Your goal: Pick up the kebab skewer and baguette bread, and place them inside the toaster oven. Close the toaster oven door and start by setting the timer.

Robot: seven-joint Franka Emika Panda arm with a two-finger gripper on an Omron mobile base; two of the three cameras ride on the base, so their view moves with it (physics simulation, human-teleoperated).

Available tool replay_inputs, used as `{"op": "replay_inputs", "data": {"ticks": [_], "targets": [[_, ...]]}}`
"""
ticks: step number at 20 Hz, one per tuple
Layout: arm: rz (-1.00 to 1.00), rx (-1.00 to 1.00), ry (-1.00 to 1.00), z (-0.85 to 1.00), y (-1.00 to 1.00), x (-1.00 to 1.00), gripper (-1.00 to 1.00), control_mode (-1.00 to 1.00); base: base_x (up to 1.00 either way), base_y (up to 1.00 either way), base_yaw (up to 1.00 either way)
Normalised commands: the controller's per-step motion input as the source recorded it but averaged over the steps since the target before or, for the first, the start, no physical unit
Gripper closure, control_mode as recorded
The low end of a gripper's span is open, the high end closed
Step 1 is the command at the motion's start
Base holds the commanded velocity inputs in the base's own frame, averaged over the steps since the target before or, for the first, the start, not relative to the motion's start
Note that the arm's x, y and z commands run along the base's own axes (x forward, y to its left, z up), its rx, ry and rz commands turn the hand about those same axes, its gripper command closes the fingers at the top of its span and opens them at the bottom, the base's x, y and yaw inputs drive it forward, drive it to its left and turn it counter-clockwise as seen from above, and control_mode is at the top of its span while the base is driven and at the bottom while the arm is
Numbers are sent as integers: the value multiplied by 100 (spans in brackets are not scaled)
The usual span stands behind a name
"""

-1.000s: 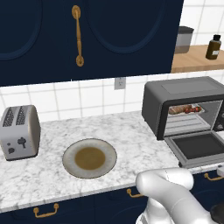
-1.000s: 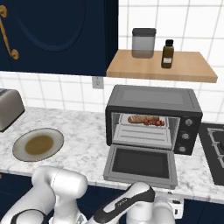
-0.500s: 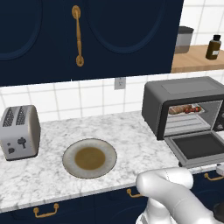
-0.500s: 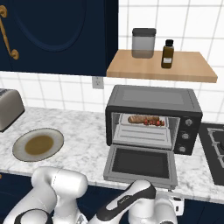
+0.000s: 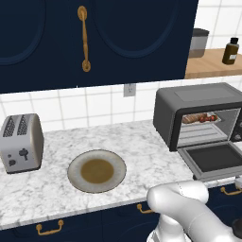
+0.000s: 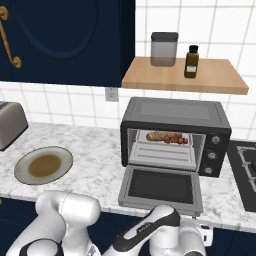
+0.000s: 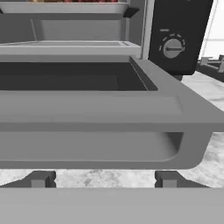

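Food's loaded: baguette bread (image 6: pixel 157 135) and kebab skewer (image 6: pixel 176 139) sit inside the toaster oven (image 6: pixel 176 136). Toaster oven door (image 6: pixel 161 189) hangs open; closing and timer remain. My gripper's state, I can't tell.

Tabletop (image 5: pixel 52 189): white and grey marble, running along a wall of white tiles.
Toaster (image 5: pixel 21 143): silver, two slots, standing upright at the left end of the tabletop, against the wall.
Plate (image 5: pixel 97 170): round, pale rim, brown centre, lying flat near the front edge, apart from the toaster.
Outlet (image 5: pixel 128 89): on the tiled wall.
Upper cabinets (image 5: pixel 123 38): dark blue, with a brass handle (image 5: pixel 83 38).
Shelf (image 6: pixel 185 76): light wood, fixed to the wall.
Canister (image 6: pixel 164 49): grey, lidded, on the shelf.
Bottle (image 6: pixel 191 61): small, dark brown, just beside the canister.
Stove (image 6: pixel 245 172): dark, at the right edge.
Lower drawers: dark blue, brass pulls (image 5: pixel 48 228).
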Motion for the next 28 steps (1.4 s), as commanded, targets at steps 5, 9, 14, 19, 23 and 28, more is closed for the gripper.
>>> {"op": "replay_inputs", "data": {"ticks": [5, 9, 14, 19, 23, 28], "targets": [[0, 0, 0, 39, 4, 35, -100, -100, 0, 0, 0], [0, 0, 0, 54, 11, 38, -100, -100, 0, 0, 0], [0, 0, 0, 53, 7, 40, -100, -100, 0, 0, 0], [0, 0, 0, 50, 3, 48, -100, -100, 0, 0, 0], [0, 0, 0, 51, 3, 51, -100, -100, 0, 0, 0], [0, 1, 0, 55, 2, 50, -100, -100, 0, 0, 0]]}}
